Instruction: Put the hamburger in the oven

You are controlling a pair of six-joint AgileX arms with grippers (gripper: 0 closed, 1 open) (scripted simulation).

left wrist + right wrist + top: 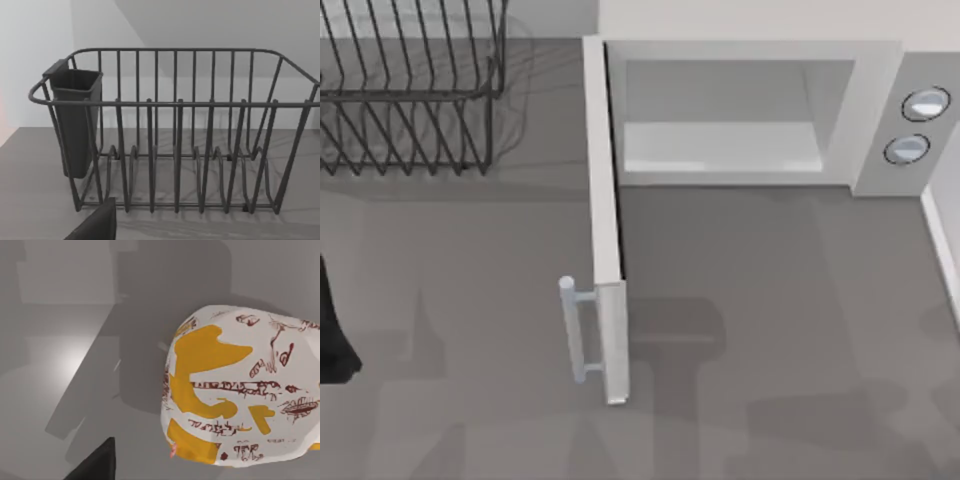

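Observation:
The hamburger point(240, 400) is a rounded white lump with orange patches and dark red print. It lies on the grey table, close under my right wrist camera. A dark part of my right gripper point(95, 462) shows beside it, apart from it. The oven point(875, 110) is a white box at the back of the table, and its cavity stands empty. Its side-hinged door point(605, 220) is swung wide open toward the front, with the pale bar handle point(570, 330) on its left face. A dark part of my left arm point(332, 330) sits at the table's left edge.
A black wire dish rack point(410, 90) stands at the back left, and my left wrist view faces the rack point(175, 150) with its dark cutlery cup point(75, 120). Two silver knobs point(917, 125) sit on the oven's right panel. The open door divides the table's middle.

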